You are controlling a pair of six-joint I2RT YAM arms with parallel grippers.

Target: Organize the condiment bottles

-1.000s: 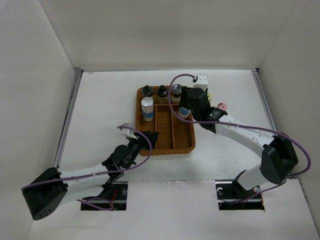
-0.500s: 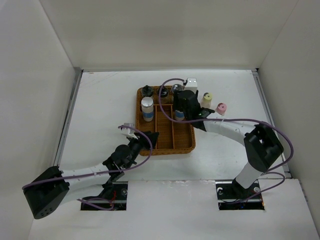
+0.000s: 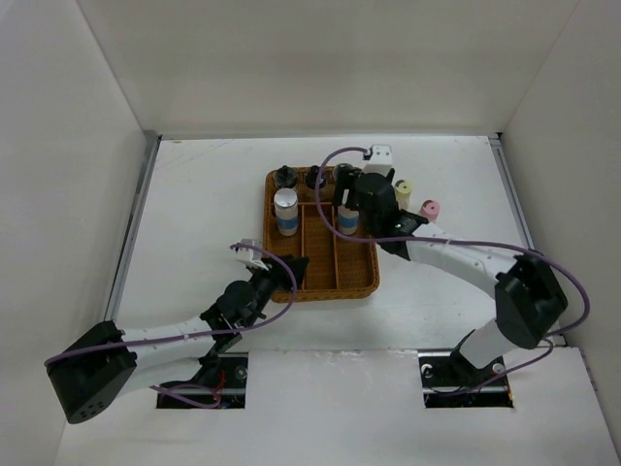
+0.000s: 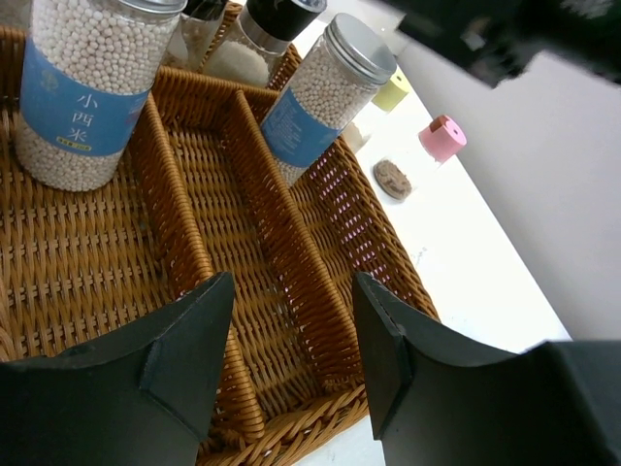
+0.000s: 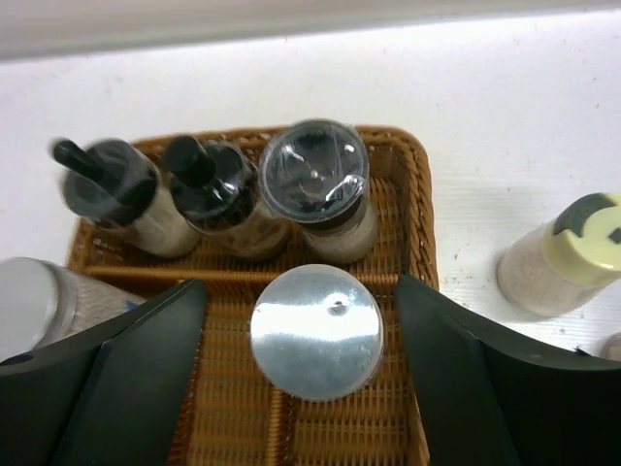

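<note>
Between the black right jaws: a clear cylindrical jar of white beads [image 5: 315, 330], silver-lidded and blue-labelled. Beyond the jaws, 3 dark-capped glass bottles [image 5: 209, 189] in the brown woven wicker tray [image 5: 419, 223]. Right of the jaws, a yellow-capped plastic shaker [image 5: 572, 248] on the white worktop [image 5: 485, 116].

The white table [image 3: 194, 214] carries a wicker tray [image 3: 335, 291], yellow-capped bottle [image 3: 403, 191] and pink-capped bottle [image 3: 429, 209].

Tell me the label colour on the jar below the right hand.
Blue label on the jar; the left wrist view shows it best.
</note>
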